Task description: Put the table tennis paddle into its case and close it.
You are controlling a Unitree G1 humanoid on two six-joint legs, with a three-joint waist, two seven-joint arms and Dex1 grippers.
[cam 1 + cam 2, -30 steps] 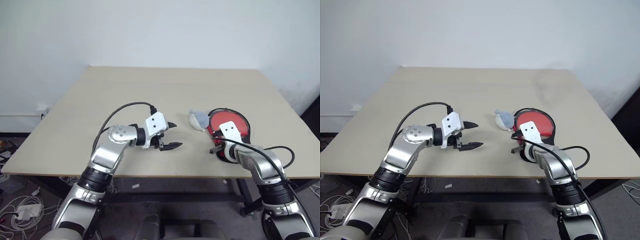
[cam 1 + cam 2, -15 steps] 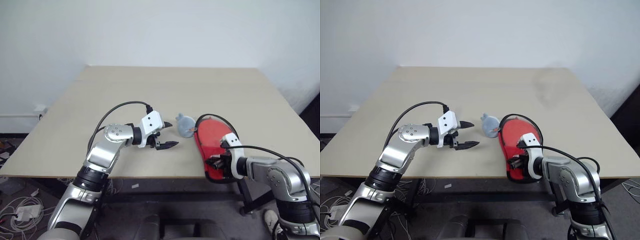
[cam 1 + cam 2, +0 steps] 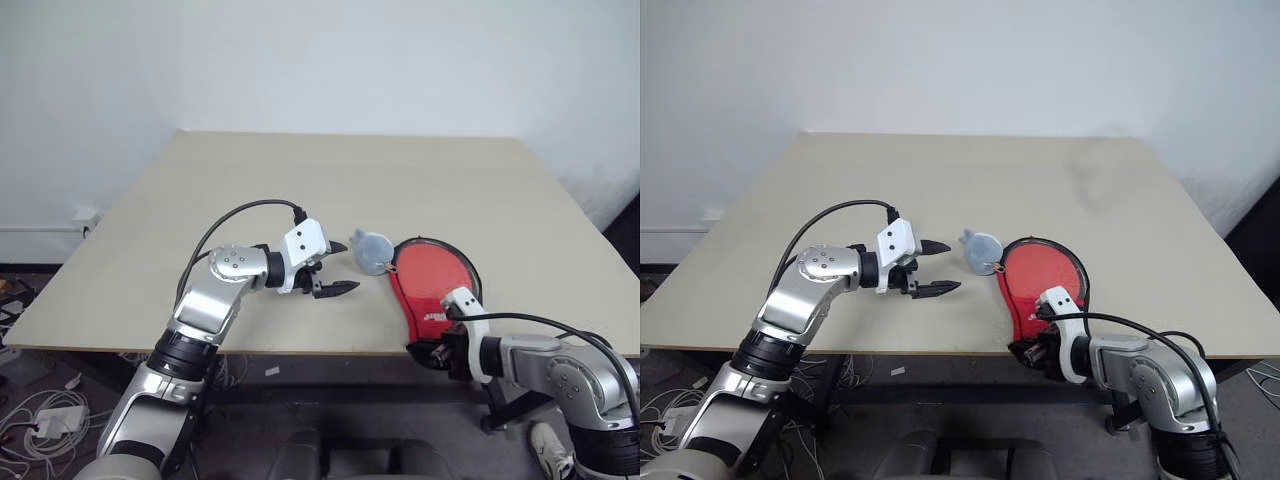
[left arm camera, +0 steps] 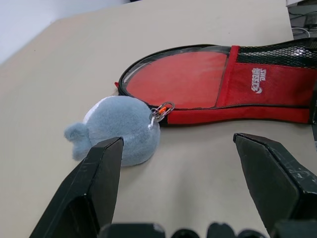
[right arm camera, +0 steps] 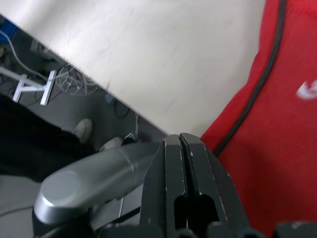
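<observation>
While case lies on bench near front edge, long axis running front to back, right end effector sits pinched shut at its near narrow end. Left end effector gapes wide, empty, case to its right, well apart. Right arm nearer.

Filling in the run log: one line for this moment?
left gripper: open, near grey plush keyring | right gripper: shut, at case handle end | case: overhangs table edge
</observation>
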